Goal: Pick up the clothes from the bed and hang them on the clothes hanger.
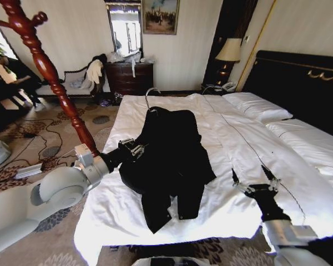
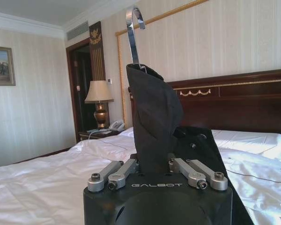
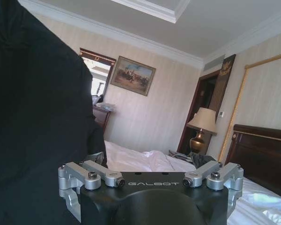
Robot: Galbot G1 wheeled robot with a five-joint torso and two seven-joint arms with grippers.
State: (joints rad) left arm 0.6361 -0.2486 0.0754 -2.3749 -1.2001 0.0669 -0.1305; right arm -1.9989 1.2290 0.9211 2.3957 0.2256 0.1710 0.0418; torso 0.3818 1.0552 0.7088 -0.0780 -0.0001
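2 grippers were seen at the bed (image 1: 172,221). The clothes (image 1: 169,160) were held above the sheet, already draped on the clothes hanger (image 1: 151,95). The left gripper (image 1: 134,148) was clamped on the fabric; the right gripper (image 1: 254,180), fingers spread, was empty. Lifting was judged already done.

Bare sheet lay open on the bed (image 1: 250,138) right of the clothes (image 1: 169,155); a wooden coat stand (image 1: 50,75) crowded the left side.
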